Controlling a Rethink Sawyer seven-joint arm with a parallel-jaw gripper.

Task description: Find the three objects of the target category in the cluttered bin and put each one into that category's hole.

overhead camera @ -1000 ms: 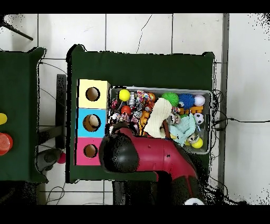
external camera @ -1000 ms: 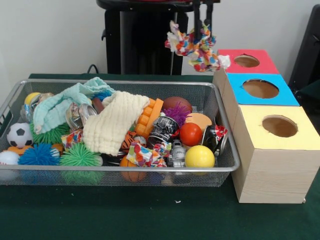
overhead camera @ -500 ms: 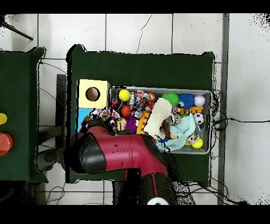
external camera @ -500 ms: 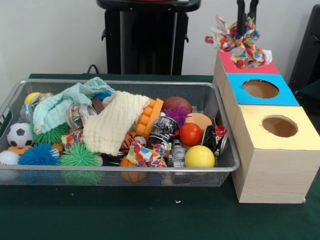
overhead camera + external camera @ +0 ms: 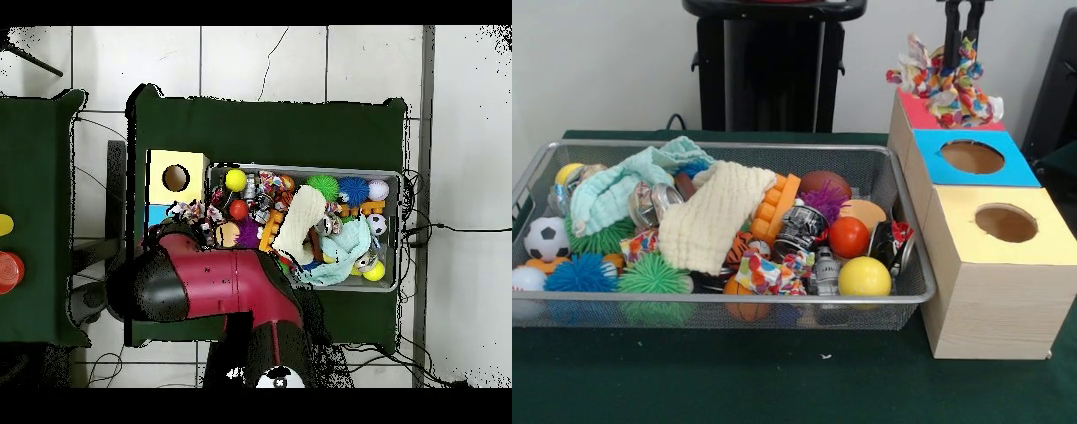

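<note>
Item: knotted rag toy [image 5: 942, 81], clamped in my tool [image 5: 962, 40]; carried from beside the bin [image 5: 914, 265] to over the blue box, apparently near its hole. Release pending.

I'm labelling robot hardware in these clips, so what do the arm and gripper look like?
The arm is thick and rounded, with glossy red shells and black joint sections, seen from overhead. A white round marking shows at its base end. The gripper has two slim, dark, straight fingers in the front view. No cables are visible on either.
</note>
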